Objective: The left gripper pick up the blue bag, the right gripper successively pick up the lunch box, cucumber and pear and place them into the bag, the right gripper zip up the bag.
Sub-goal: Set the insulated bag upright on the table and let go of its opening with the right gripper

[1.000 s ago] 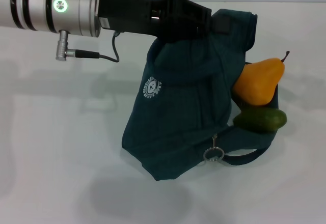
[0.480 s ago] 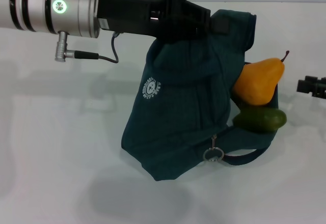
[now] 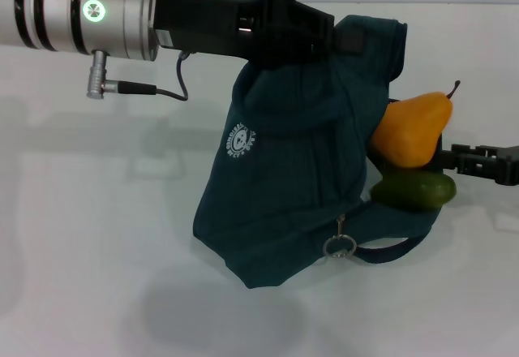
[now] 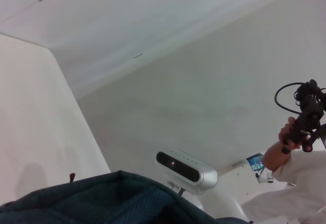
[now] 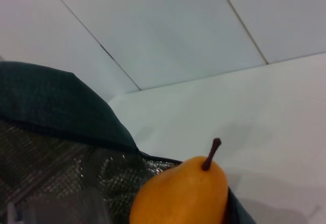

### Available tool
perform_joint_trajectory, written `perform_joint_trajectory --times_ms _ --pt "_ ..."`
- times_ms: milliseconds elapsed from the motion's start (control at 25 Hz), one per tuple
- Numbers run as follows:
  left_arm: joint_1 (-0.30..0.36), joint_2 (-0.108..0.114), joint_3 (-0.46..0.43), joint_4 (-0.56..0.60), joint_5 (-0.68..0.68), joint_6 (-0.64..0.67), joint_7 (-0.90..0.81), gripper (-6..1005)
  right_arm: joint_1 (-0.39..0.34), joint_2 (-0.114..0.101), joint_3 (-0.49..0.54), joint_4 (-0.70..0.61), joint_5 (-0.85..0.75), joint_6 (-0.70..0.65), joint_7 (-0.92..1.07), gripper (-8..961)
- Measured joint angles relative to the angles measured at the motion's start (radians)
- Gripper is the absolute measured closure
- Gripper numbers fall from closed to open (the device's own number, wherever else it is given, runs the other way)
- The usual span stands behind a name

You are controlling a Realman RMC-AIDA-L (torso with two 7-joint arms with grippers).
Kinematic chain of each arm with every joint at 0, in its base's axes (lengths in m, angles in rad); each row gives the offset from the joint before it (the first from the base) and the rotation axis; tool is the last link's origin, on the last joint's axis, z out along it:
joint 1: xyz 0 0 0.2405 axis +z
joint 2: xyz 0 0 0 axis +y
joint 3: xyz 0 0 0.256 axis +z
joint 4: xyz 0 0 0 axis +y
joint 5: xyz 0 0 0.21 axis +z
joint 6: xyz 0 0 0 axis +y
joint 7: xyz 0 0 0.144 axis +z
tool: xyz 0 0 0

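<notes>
Head view: the left gripper (image 3: 328, 36) reaches in from the left and is clamped on the top edge of the blue bag (image 3: 300, 178), holding it up so it hangs over the white table (image 3: 97, 235). The pear (image 3: 412, 130) and, just below it, the cucumber (image 3: 415, 191) poke out of the bag's open right side. The right gripper (image 3: 454, 158) comes in from the right edge, its tips just beside the pear; how far it is open, I cannot tell.

Left wrist view: a fold of the blue bag (image 4: 112, 198) shows.

Right wrist view: the pear (image 5: 181, 193) sits against the bag's silver lining (image 5: 61, 183).
</notes>
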Motion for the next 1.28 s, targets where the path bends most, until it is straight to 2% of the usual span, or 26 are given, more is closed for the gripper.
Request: perform_joint_trajectory --times_ms 520,800,1040,1280 --pt "0.002 0.002 0.000 -0.002 -0.007 0.001 -0.003 928 0.038 0.025 -0.049 0.025 -0.011 0.077 0.000 445" --pt "0.006 0.005 0.000 -0.002 -0.009 0.002 -0.004 928 0.042 0.030 -0.054 0.025 -0.011 0.087 0.000 445" --pt "0.008 0.005 0.000 -0.002 -0.009 0.002 -0.003 928 0.041 0.030 -0.051 0.017 -0.007 0.087 -0.001 646" --pt "0.009 0.005 0.000 -0.002 -0.009 0.002 -0.003 927 0.040 0.028 -0.043 0.013 -0.003 0.074 -0.005 773"
